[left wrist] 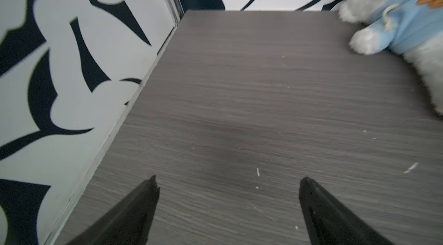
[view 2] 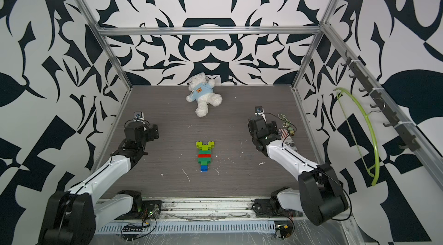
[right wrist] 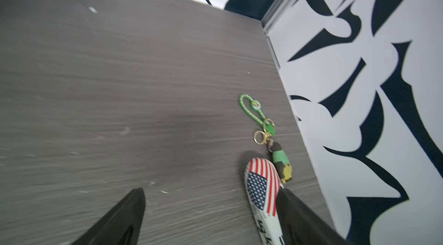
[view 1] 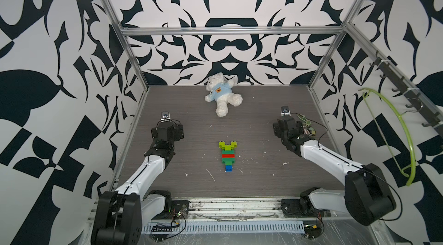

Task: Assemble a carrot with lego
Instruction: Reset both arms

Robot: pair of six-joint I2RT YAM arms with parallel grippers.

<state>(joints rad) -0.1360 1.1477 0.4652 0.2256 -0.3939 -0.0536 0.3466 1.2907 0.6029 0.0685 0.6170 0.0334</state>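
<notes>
In the middle of the table (view 1: 187, 136), flat on its side, lies the carrot (view 1: 228, 156), and it looks finished to me: forked lime-green top, green body with one red band, one blue tip. Both top views show it whole, and I see no loose lego anywhere on the wood. Its long axis runs from front to back, with the fork towards the rear wall and the blue tip towards the arms' bases.

The carrot sits between the two arms, well apart from both, and neither looks clearly nearer. The left gripper (left wrist: 227, 179) and the right gripper (right wrist: 211, 191) both point towards the back of the cell. So the carrot lies inward of each set of fingers and a bit behind them, out of both wrist views. I'd say any further reach for it means swinging inward and drawing back first.

Both pairs of fingers are spread wide with only bare tabletop between the left pair and the flag-printed thing partly in view between the right pair. They hold nothing.

By count:
- one carrot
- two arms
- one teddy bear (view 1: 221, 93) against the rear wall
- one keychain (right wrist: 263, 131) near the right-hand wall
- one flag-printed thing (right wrist: 261, 184) beside the keychain, partly hidden behind a right finger; I cannot tell whether they touch
</notes>
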